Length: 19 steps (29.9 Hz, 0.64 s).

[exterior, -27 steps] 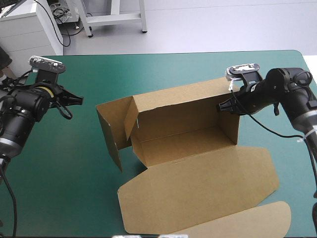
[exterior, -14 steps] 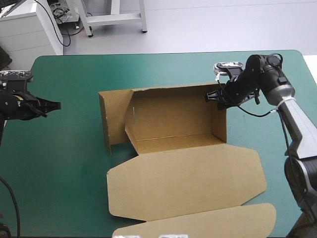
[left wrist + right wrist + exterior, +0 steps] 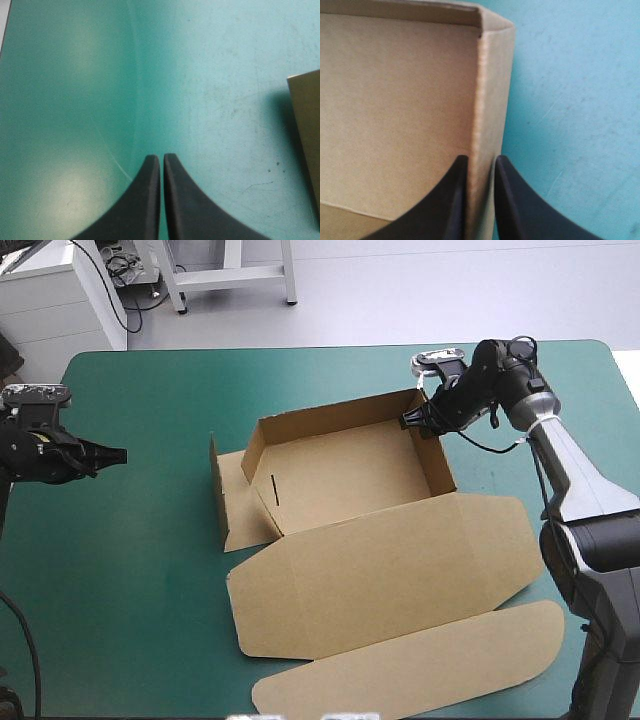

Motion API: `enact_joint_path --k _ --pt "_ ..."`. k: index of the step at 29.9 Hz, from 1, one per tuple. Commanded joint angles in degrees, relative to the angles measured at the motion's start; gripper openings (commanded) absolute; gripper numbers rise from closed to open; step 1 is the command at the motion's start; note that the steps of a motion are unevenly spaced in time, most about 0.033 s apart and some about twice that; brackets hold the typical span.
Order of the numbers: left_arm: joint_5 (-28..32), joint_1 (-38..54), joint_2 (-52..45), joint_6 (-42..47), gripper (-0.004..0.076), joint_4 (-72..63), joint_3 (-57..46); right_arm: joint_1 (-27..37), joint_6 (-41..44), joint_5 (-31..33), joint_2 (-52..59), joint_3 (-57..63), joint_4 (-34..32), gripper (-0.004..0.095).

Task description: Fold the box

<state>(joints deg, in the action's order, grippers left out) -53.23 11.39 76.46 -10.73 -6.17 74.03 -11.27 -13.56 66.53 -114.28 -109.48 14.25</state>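
High view: box (image 3: pixel 345 475) sits mid-table (image 3: pixel 150 590). Tray walls up, nothing inside, lid (image 3: pixel 380 570) flat toward the near edge. Right gripper (image 3: pixel 412 422) is at the tray's far right corner. Left gripper (image 3: pixel 118 454) hangs near the left edge, well apart from the box.

Left wrist view: fingers together, empty, over bare teal-green cover (image 3: pixel 75 75).

Right wrist view: fingers straddle the box wall.

Looks like the wall-forming step; next, the loose left end flap (image 3: pixel 240 510) needs tucking.
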Motion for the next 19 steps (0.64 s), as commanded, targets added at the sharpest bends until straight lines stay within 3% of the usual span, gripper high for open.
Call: enact_joint_path --k 1,3,9,14,19 --pt "2.26 0.25 -1.27 -0.5 0.0008 -0.92 1.8 0.29 -2.61 -0.66 3.25 -4.81 -0.93 0.0341" --pt "2.26 0.25 -1.27 -0.62 0.0008 -0.92 1.8 0.29 -2.95 0.6 3.25 -7.98 -1.23 0.0393" --pt "2.15 0.25 -1.27 -0.62 0.0008 -0.92 1.8 0.39 -2.27 5.34 4.94 -17.26 -3.77 0.04" --pt "1.82 0.25 -1.27 -0.76 0.0008 -0.92 1.8 0.39 7.07 5.23 8.76 -17.91 -8.14 0.04" --pt "1.69 0.25 -1.27 -1.11 0.0008 -0.92 1.8 0.39 7.45 5.33 9.86 -15.44 -6.79 0.04"
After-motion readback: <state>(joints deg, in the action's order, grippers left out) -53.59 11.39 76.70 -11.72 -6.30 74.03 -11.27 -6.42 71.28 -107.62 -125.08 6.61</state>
